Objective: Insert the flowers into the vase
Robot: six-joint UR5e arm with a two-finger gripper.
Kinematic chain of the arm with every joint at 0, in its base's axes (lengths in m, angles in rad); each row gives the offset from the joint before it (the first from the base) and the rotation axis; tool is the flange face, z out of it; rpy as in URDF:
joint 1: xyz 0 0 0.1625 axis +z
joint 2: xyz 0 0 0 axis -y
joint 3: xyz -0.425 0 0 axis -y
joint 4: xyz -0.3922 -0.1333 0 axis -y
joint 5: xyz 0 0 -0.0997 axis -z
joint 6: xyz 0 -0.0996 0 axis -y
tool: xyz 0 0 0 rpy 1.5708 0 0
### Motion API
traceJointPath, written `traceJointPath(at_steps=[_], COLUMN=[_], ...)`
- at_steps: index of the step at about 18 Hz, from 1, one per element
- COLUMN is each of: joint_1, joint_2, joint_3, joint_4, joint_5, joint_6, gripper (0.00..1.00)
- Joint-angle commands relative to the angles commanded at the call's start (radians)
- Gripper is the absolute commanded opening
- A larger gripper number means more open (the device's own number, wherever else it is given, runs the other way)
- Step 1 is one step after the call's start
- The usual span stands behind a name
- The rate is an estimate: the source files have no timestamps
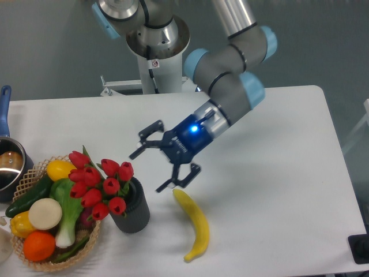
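Table [277,150]: flowers [101,183] in vase [132,209], fingers [144,151] apart.

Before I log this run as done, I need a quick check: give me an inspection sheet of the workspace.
Surface: white table, no spills seen.
Job's things: red flowers stand in the dark vase, leaning towards the basket.
Clutter: woven basket of vegetables, banana right of the vase, pot at the left edge.
Grippers: gripper open, empty, clear of the flowers.
Cables: dark cable by the robot base.
Surroundings: grey wall, robot base behind the table.
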Motion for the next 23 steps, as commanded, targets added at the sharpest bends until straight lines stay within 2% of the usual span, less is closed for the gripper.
traceJointPath(at_steps=[5,7,14,16,19,23], joint_1=[0.100,0.126,0.148,0.148,0.135,0.109], joint_2=[0.002,0.008,0.043,0.043,0.032,-0.012], joint_3=[0.009,0.015,0.058,0.084,0.132,0.137], joint_4=[0.000,0.000,-0.002,-0.003,-0.008,-0.009], joint_5=[0.002,0.037,0.412,0.558,0.840,1.032], joint_6=[0.006,0.006,0.003,0.005,-0.001,0.008], gripper=[1.00,1.00,1.00,1.00,1.00,1.00])
